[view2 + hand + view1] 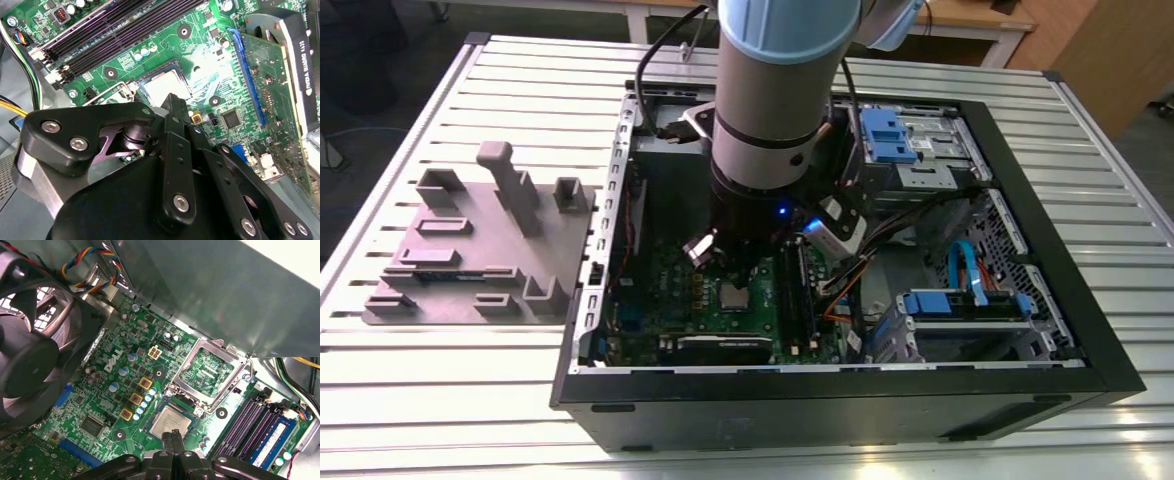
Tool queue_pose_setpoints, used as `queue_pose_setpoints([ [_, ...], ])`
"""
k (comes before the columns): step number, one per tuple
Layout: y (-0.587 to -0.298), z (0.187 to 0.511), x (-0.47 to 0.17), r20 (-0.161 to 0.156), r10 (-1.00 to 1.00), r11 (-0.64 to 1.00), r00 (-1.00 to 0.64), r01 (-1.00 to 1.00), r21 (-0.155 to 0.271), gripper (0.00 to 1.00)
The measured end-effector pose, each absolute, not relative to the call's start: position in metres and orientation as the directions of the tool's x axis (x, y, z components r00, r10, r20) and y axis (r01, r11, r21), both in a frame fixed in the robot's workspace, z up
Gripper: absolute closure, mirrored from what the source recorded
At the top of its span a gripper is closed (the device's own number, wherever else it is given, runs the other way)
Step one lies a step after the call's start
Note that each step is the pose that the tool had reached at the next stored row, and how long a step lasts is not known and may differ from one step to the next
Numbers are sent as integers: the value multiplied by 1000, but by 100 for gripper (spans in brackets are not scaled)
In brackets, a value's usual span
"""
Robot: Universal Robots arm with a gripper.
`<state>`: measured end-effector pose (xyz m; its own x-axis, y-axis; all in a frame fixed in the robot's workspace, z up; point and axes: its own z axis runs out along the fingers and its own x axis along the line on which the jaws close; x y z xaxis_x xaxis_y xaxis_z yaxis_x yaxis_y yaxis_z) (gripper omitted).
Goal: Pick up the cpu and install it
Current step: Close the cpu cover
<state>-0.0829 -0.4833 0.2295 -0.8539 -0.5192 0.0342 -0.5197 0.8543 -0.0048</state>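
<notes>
Evidently the cpu (170, 422) lay flat in its socket on the motherboard (107, 390), with the load frame (212, 372) hinged open beside it. In the exterior view it sat at six o'clock from the arm (774, 120), with the memory sticks (790, 290) at its three o'clock. My gripper (173, 434) hung just over one edge of it, fingers pressed together and empty. I judged the chip light, stiff and slick-topped, with a fragile underside. I would take it by two opposite edges, never the face.
</notes>
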Motion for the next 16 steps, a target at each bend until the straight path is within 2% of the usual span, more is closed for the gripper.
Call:
queue_pose_setpoints([
  [8,-483,230,-83,34,-530,847,-847,-531,-5,89],
  [16,-483,229,-83,34,-636,772,-771,-636,-5,89],
])
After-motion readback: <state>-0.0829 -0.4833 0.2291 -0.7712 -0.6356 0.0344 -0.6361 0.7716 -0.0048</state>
